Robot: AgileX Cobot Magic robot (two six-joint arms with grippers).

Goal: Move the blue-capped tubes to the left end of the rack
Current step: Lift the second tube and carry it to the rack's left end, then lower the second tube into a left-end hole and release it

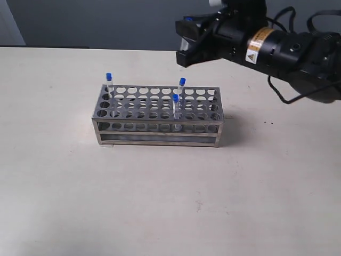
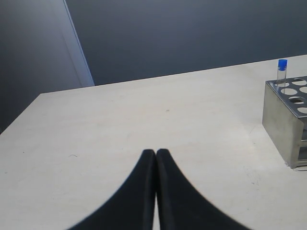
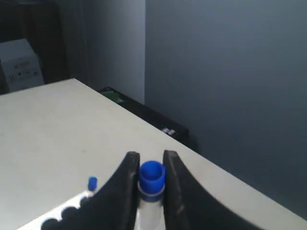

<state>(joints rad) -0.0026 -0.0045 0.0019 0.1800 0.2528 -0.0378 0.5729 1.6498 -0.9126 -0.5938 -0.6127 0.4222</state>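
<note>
The steel rack (image 1: 157, 114) stands mid-table. Three blue-capped tubes sit upright in it: one at its far left back corner (image 1: 108, 81), one in the back row right of centre (image 1: 181, 86), one just in front of that (image 1: 175, 105). My right gripper (image 1: 182, 44) hovers high above and behind the rack's right half, shut on the fourth blue-capped tube (image 3: 152, 176), pinched just under its cap between the two fingers (image 3: 128, 187). My left gripper (image 2: 156, 153) is shut and empty, low over bare table, off the rack's left end (image 2: 283, 122), where the corner tube (image 2: 282, 70) shows.
The beige table (image 1: 160, 202) runs to a dark wall behind. A white box (image 3: 21, 72) stands in the background of the right wrist view. The right arm's black body and cables (image 1: 298, 53) fill the upper right of the exterior view.
</note>
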